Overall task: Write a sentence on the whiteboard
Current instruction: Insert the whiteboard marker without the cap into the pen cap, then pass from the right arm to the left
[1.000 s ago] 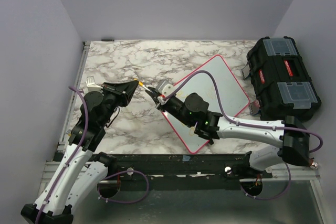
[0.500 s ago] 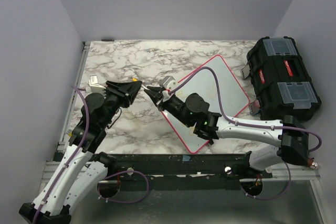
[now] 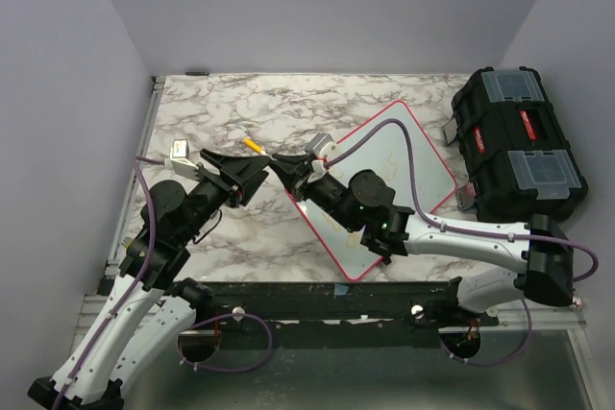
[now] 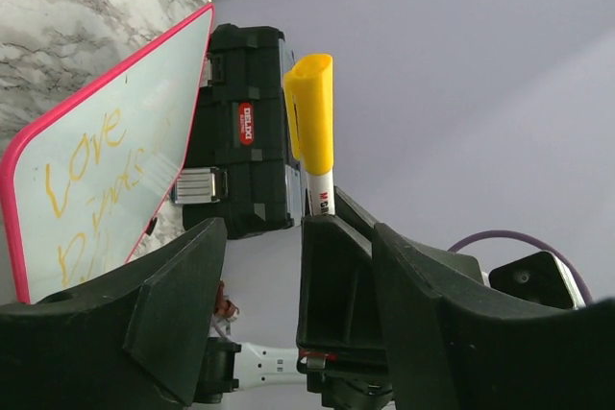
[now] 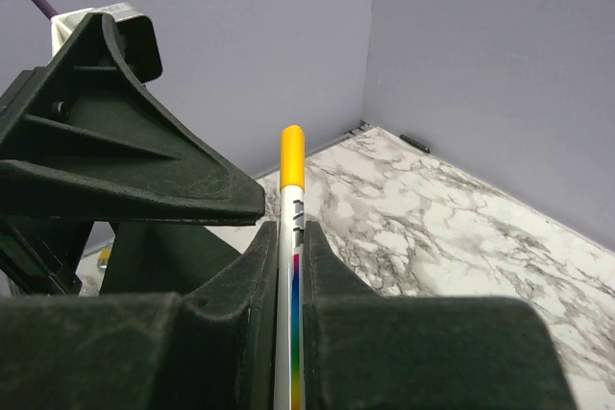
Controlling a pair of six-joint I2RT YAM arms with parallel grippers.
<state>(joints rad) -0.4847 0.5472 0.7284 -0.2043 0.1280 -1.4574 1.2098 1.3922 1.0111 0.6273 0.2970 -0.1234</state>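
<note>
The right gripper (image 3: 279,165) is clenched on the white barrel of a marker (image 4: 312,122). The marker's yellow end projects past the fingertips toward 10 o'clock in the top view.

The left gripper (image 3: 255,180) is released. Its two fingers stand apart on either side of the right gripper's tip and the marker. Whether they touch either one cannot be told.

The whiteboard (image 3: 413,156) lies flat on the marble table (image 3: 221,103), at 3 o'clock from both grippers, turned so one corner points toward 12 o'clock. The sentence (image 4: 86,156) shows on it in yellow-orange script. The first word reads "Love"; the lower lines are too faint to read.

A black toolbox (image 3: 519,141) sits just beside the whiteboard at its 3 o'clock.
</note>
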